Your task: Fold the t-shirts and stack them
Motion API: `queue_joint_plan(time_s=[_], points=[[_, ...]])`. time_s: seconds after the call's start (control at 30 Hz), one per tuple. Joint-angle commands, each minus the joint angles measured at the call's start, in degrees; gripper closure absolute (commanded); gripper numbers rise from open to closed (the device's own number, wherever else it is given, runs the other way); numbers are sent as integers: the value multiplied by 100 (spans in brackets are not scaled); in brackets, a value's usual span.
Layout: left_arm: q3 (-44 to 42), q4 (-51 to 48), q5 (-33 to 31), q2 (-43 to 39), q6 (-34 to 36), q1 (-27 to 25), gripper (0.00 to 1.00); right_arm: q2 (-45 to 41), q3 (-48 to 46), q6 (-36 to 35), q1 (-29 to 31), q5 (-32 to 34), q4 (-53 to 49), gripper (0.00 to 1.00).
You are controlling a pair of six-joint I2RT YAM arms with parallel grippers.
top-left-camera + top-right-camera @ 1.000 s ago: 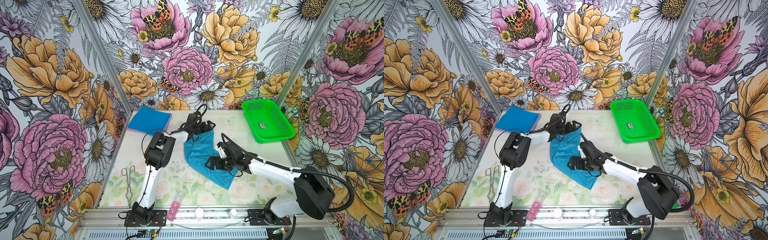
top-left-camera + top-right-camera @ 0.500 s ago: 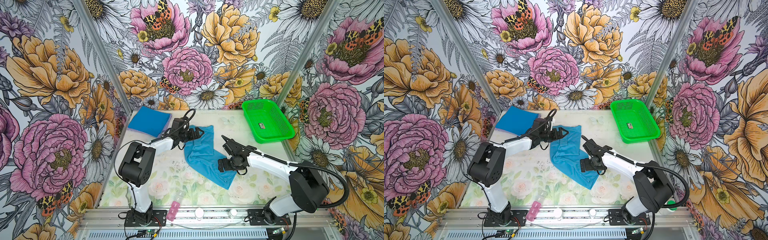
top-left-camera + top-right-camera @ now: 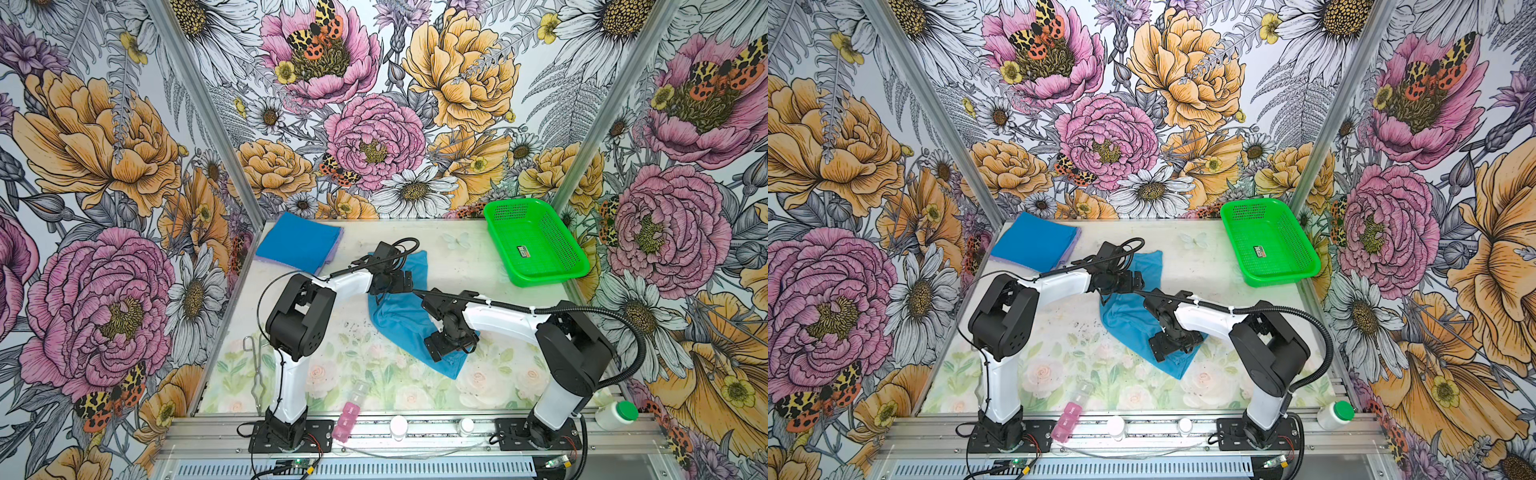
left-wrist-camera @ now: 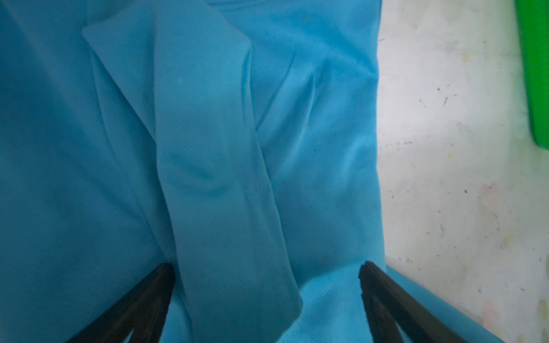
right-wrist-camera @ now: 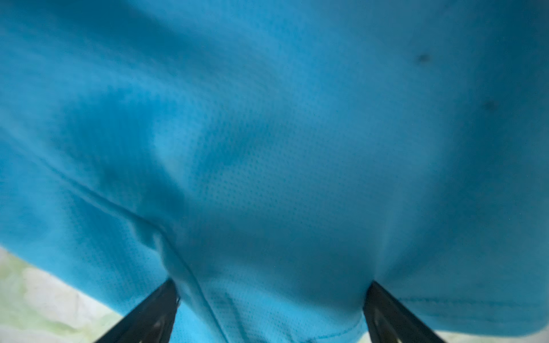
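Teal-blue t-shirt (image 3: pixel 397 326) (image 3: pixel 1125 322) lies rumpled and only partly folded near the middle of the counter (image 3: pixel 353 365), running from far centre towards the near right. Left pincer (image 3: pixel 397 282) (image 3: pixel 1121 282) sits low over the far end of this shirt. In the left wrist view its fingers (image 4: pixel 154 294) stand wide apart, and a folded strip of the teal cloth (image 4: pixel 208 148) runs between them without being clamped. Right pincer (image 3: pixel 451 347) (image 3: pixel 1173 345) sits low over the near end of the same shirt. In the right wrist view the pincer (image 5: pixel 270 285) is likewise spread wide, with cloth (image 5: pixel 267 148) filling the picture and a hem crossing between the tips. Whether the tips touch the fabric cannot be told. Folded stack (image 3: pixel 297 243) (image 3: pixel 1034 241) rests at the far left corner of the counter, well apart from the teal shirt: a deeper blue square on top, with a lavender edge (image 3: pixel 334 255) showing beneath. Green mesh basket (image 3: pixel 548 278) (image 3: pixel 1279 279) stands at the far right corner. Metal tongs (image 3: pixel 255 370) lie at the near left edge.
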Motion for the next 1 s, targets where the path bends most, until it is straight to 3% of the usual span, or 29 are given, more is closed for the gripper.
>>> queue_joint_plan(time_s=[0.0,0.23,0.53,0.67,0.73,0.97], points=[[435,-584,-385,412,234,-67,1,241,110,-168,415,-514,-85,2],[1206,-621,-324,1225,167,-79,1,580,595,98,1106,-1097,32,2],[2331,-688,-342,2215,98,-4,1,435,875,738,1160,-1208,606,2],[2993,-796,-363,2608,43,-3,3,254,599,923,1198,-1246,738,2],[3347,-900,-217,2819,-5,14,14,94,371,1013,1203,-1250,791,1],[3927,-923,-188,3039,-279,35,11,-290,-330,1291,1198,-1237,934,1]])
